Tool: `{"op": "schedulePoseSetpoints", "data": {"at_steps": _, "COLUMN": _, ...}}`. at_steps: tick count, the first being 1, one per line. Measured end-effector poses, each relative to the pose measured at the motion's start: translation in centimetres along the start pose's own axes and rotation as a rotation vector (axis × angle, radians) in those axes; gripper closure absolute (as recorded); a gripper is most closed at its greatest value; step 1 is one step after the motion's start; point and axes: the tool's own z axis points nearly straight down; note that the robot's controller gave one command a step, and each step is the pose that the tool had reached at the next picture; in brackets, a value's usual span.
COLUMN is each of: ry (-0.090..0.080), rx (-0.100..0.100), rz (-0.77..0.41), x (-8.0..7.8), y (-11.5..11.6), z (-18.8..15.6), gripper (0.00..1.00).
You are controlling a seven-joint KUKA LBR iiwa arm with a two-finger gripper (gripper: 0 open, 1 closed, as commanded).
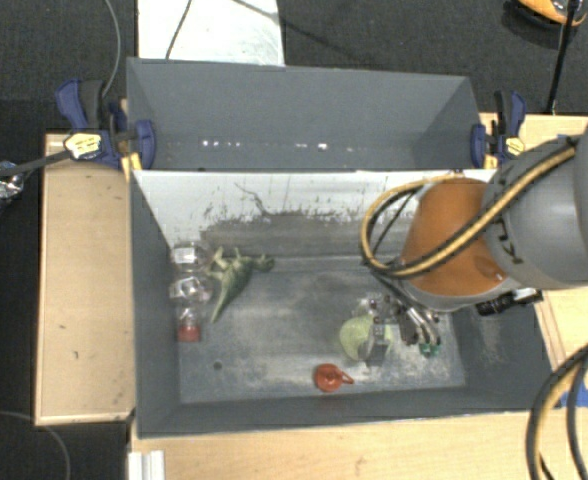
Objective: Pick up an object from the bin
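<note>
**Operator:** How far along is the pick?

**Observer:** By my judgement you are at the end of the approach, and the lift is not yet done. Nothing is raised out of the bin [304,118]; all things lie on its floor. The gripper [386,336] is low, at about 4 o'clock on the floor. A pale green round thing [354,338] lies just beside it, on its 9 o'clock side, touching it or nearly so.

**Operator:** Does it have hold of that thing?

**Observer:** I cannot tell. The gripper is dark and partly under the wrist, so you cannot read how wide it stands, or if the green thing is inside it. What is left, I think, is to close on it and to raise it.

**Operator:** And the pose of the arm?

**Observer:** It comes in from 3 o'clock and bends down steeply. The orange cover [454,238] and the looped cables [394,218] sit above the gripper.

**Operator:** What else is near?

**Observer:** A small red thing [327,377] lies at 6 o'clock, near the gripper but apart from it. A green toy dinosaur [229,273] at 10 o'clock and some clear plastic pieces [186,273] at 9 o'clock are well apart from it.
</note>
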Motion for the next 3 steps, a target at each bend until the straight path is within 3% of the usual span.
{"op": "schedulePoseSetpoints", "data": {"at_steps": 2, "ry": 0.004, "rx": 0.0, "rz": -0.001, "x": 0.2, "y": 0.0, "z": -2.3, "gripper": 1.0}}
{"op": "schedulePoseSetpoints", "data": {"at_steps": 3, "ry": -0.002, "rx": 0.0, "rz": -0.001, "x": 0.0, "y": 0.0, "z": -4.3, "gripper": 1.0}}
